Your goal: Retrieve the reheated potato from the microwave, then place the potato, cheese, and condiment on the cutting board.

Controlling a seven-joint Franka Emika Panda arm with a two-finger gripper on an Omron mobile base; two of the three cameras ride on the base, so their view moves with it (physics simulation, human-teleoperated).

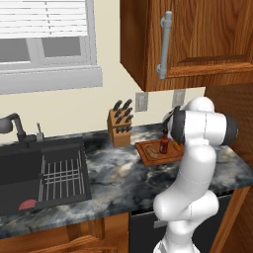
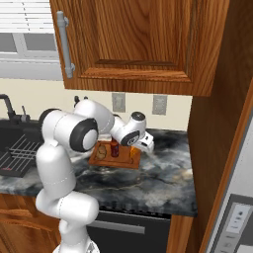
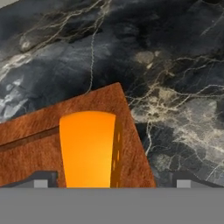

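The cutting board (image 2: 109, 162) lies on the dark marble counter, by the wall. On it stand the potato (image 2: 102, 152), the dark red condiment (image 2: 114, 148) bottle and the orange cheese (image 2: 134, 151). In the left base view the board (image 1: 147, 148) carries the potato (image 1: 153, 153) and the condiment (image 1: 163, 143), with my arm covering its right end. My gripper (image 2: 142, 148) hovers open just above the cheese (image 3: 87, 148), which lies on the board's corner (image 3: 26, 153) between the two spread fingertips (image 3: 41, 179). The microwave is out of view.
A wooden knife block (image 1: 120, 126) stands left of the board. Further left sits the sink (image 1: 29, 173) with a rack and faucet. Wall cabinets (image 2: 133, 44) hang above. A tall wooden panel (image 2: 217, 138) and a silver appliance panel (image 2: 236, 222) bound the right side.
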